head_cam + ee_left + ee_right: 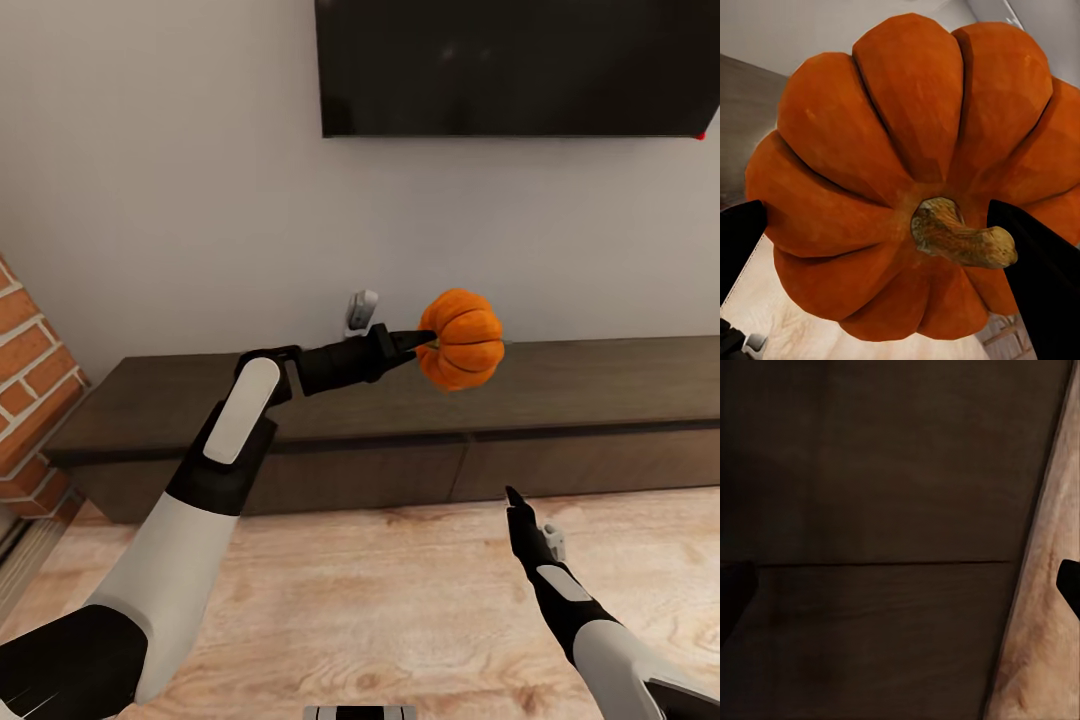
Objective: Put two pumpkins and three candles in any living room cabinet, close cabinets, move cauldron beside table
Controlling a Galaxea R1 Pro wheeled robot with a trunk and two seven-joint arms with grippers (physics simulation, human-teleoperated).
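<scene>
Fingers wide across the body, the left gripper point(428, 340) holds the pumpkin point(462, 340) above the closed cabinet point(400, 440); it could slip off. Right gripper point(516, 497), low and near, looks open and empty.

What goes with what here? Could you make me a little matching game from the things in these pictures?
Things:
1. pumpkin
2. cabinet
3. TV
4. right gripper

Descriptions:
a. black, on the wall
b. held up by the left gripper
c. low, above the wood floor
d. dark brown, drawers closed

Pairs: 1-b, 2-d, 3-a, 4-c
</scene>
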